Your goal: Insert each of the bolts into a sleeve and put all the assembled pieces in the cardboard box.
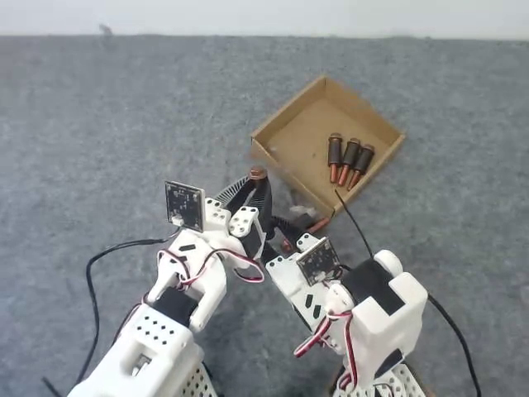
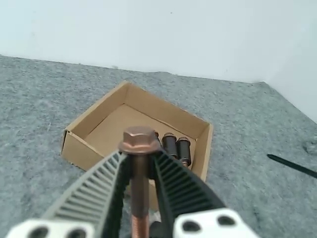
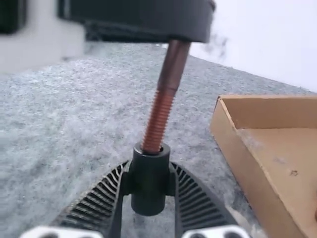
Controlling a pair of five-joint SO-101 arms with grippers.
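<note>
Box (image 1: 289, 107) sat upper right of centre in the high view, three assembled pieces (image 1: 350, 161) inside. Left gripper (image 2: 139, 158) was clamped on bolt (image 2: 138, 141). Right gripper (image 3: 148, 171) was clamped on sleeve (image 3: 148, 191), bolt tip in its mouth.

Bright, even, diffuse light across the table (image 1: 99, 124); soft shadows (quite faint) hug the cardboard box (image 1: 297, 141) walls.

a grey felt mat (image 1: 91, 116) covers nearly all of the high view, lit evenly. a thin strip of white wall (image 1: 264, 15) runs along the top edge. in the left wrist view a side wall (image 2: 297, 69) joins it at a corner.
</note>
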